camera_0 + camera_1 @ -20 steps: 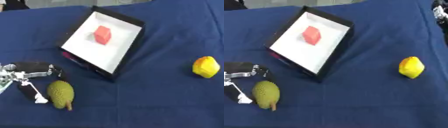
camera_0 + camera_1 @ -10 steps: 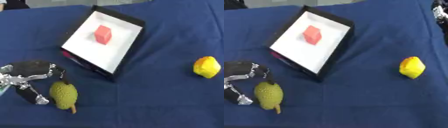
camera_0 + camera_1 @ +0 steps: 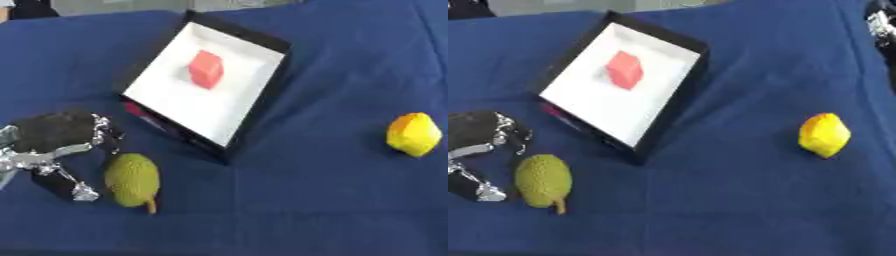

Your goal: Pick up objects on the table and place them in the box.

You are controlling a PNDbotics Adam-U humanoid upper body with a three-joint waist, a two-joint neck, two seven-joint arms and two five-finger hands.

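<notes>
At the table's near left edge, left eye view: the green bumpy fruit has shifted right and the left hand (image 3: 54, 150) has lifted a little, fingers spread beside it, not closed on it. The black box (image 3: 206, 84) holds a red cube (image 3: 206, 69). The yellow fruit (image 3: 413, 134) lies unmoved near the right edge.

Right eye view: blue cloth (image 3: 728, 200) covers the table; a sliver of the right hand (image 3: 880, 24) shows top right, its fingers unreadable.
</notes>
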